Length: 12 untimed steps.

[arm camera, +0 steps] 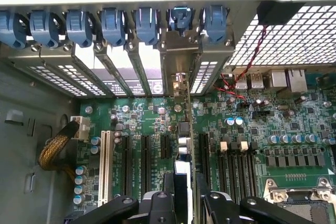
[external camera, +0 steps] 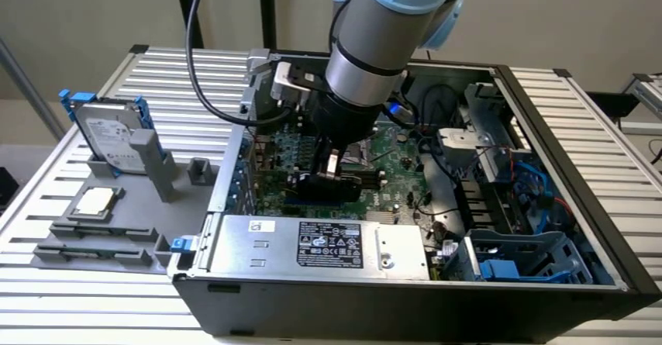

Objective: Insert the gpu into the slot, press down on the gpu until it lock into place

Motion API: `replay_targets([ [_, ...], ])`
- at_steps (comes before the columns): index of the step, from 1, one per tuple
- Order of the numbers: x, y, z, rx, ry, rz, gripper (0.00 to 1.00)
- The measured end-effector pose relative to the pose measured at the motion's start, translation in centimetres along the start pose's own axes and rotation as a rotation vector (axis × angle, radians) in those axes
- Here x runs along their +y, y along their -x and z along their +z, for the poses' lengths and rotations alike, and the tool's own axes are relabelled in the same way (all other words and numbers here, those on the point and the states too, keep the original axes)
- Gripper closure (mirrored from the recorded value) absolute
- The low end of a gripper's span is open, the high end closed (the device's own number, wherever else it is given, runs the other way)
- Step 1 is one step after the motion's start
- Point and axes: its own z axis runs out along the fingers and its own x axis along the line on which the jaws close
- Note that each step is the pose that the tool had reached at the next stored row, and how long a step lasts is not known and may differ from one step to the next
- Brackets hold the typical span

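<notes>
The gpu (external camera: pixel 322 185) is a black card standing on edge on the green motherboard (external camera: pixel 398 178) inside the open computer case. In the wrist view the gpu (arm camera: pixel 188 129) shows edge-on as a thin line running from its metal bracket (arm camera: pixel 178 61) back to my gripper (arm camera: pixel 185 199). My gripper (external camera: pixel 331 167) hangs straight over the card and is closed on it, with one black finger (arm camera: pixel 157 203) on either side of the card's top edge. The slot is hidden beneath the card.
A silver power-supply box (external camera: pixel 321 244) lies along the case's near side. Blue bracket latches (arm camera: pixel 110 24) line the rear wall. A braided cable (arm camera: pixel 52 150), black and white slots (arm camera: pixel 105 166) and the CPU socket (arm camera: pixel 299 200) flank the card. A hard drive (external camera: pixel 108 132) stands outside the case.
</notes>
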Motion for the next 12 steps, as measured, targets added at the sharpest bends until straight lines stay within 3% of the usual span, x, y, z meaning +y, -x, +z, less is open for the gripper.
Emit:
replay_targets([
  [12, -0.01, -0.08, 0.05, -0.0008, -0.0001, 0.000, 0.74],
])
